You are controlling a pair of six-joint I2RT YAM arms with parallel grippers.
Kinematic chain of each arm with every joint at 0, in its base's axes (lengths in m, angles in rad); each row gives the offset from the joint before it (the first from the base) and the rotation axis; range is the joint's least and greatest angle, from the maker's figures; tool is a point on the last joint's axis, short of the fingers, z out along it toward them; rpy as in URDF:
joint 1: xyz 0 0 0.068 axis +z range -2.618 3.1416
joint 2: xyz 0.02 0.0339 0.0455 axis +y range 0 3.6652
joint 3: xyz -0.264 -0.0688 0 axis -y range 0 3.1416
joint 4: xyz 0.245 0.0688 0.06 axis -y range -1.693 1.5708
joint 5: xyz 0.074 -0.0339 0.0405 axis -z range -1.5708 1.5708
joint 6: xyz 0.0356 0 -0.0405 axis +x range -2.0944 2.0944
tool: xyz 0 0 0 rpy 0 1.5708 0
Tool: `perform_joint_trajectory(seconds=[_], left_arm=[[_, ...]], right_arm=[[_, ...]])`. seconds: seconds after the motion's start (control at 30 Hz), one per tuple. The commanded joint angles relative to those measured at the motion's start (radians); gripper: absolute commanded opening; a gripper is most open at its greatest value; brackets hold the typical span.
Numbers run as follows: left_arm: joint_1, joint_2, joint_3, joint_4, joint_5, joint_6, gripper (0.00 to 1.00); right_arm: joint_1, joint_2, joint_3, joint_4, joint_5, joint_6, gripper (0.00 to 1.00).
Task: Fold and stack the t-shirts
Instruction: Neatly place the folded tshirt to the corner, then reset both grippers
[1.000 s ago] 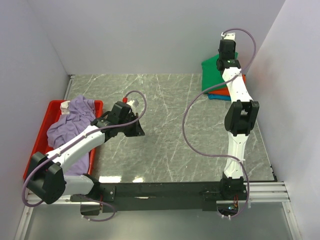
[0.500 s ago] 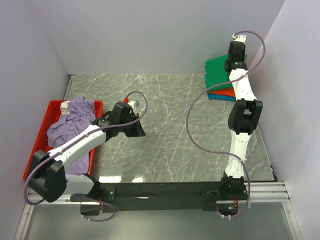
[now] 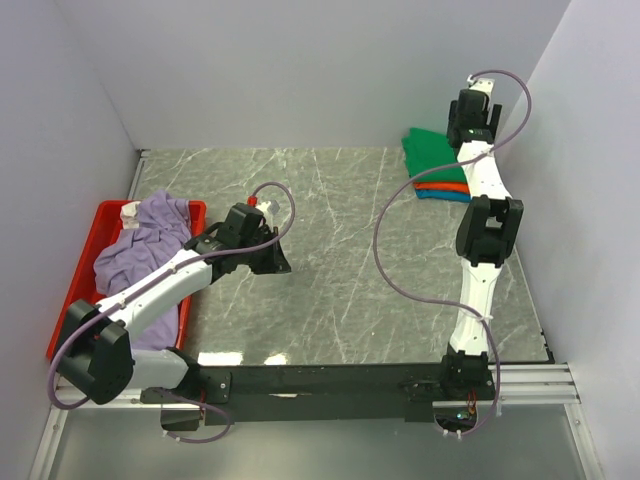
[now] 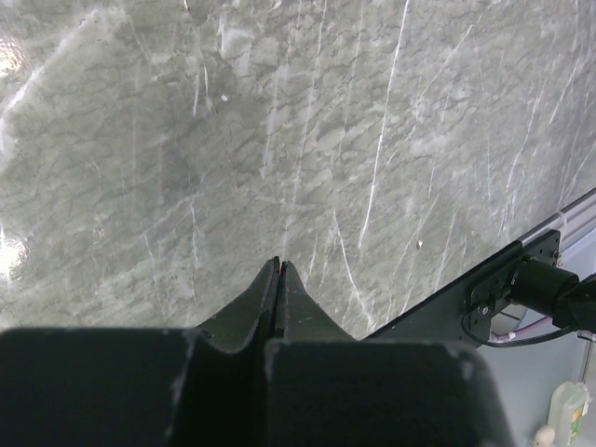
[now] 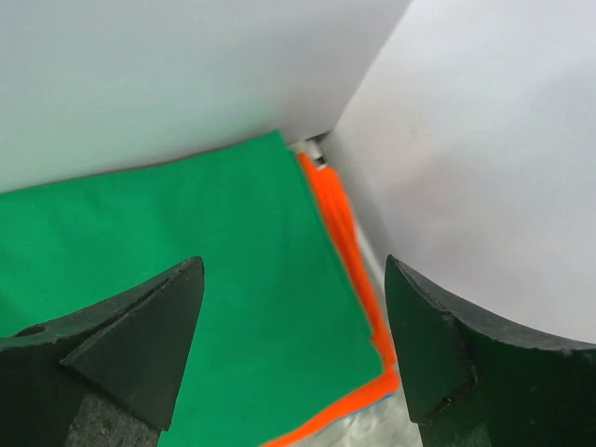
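Observation:
A folded green t-shirt (image 3: pixel 432 155) (image 5: pixel 186 270) lies flat on top of an orange one (image 3: pixel 443 185) (image 5: pixel 345 233) and a blue one (image 3: pixel 447 195) in the far right corner. My right gripper (image 3: pixel 462 125) (image 5: pixel 292 265) hangs open just above that stack, its fingers spread wide with nothing between them. A lavender t-shirt (image 3: pixel 140 250) lies crumpled in the red tray (image 3: pixel 110 208) at the left. My left gripper (image 3: pixel 275 262) (image 4: pixel 279 263) is shut and empty, low over bare marble right of the tray.
White walls stand close behind and to the right of the stack. The dark base rail (image 3: pixel 330 382) (image 4: pixel 521 270) runs along the near edge. A purple cable (image 3: pixel 385 250) loops beside the right arm.
My right gripper has opened and let go of the green t-shirt, which has settled flat onto the stack; that arm shifted slightly right and down. The left arm has stayed still.

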Motion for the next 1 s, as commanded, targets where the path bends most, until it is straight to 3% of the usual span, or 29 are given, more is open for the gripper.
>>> perform_joint_trajectory(seconds=[0.0, 0.17, 0.33, 0.53, 0.7, 0.97], left_arm=[[0.004, -0.041, 0.022, 0.019, -0.006, 0.002, 0.01], [0.004, -0.064, 0.023, 0.016, -0.03, -0.008, 0.01], [0.007, -0.091, 0.034, 0.008, -0.081, -0.012, 0.01], [0.014, -0.134, 0.037, -0.012, -0.147, -0.012, 0.01], [0.014, -0.191, 0.019, -0.021, -0.199, -0.017, 0.02], [0.016, -0.254, -0.03, -0.017, -0.265, -0.054, 0.04]], right_arm=[[0.033, -0.126, -0.046, 0.032, -0.009, 0.062, 0.84], [0.078, -0.235, -0.152, 0.021, -0.003, 0.108, 0.86], [0.159, -0.382, -0.259, -0.057, -0.017, 0.255, 0.86], [0.268, -0.696, -0.614, -0.047, -0.076, 0.417, 0.87], [0.434, -0.93, -0.916, -0.033, -0.112, 0.49, 0.88], [0.504, -1.329, -1.312, -0.039, -0.292, 0.611, 0.89]])
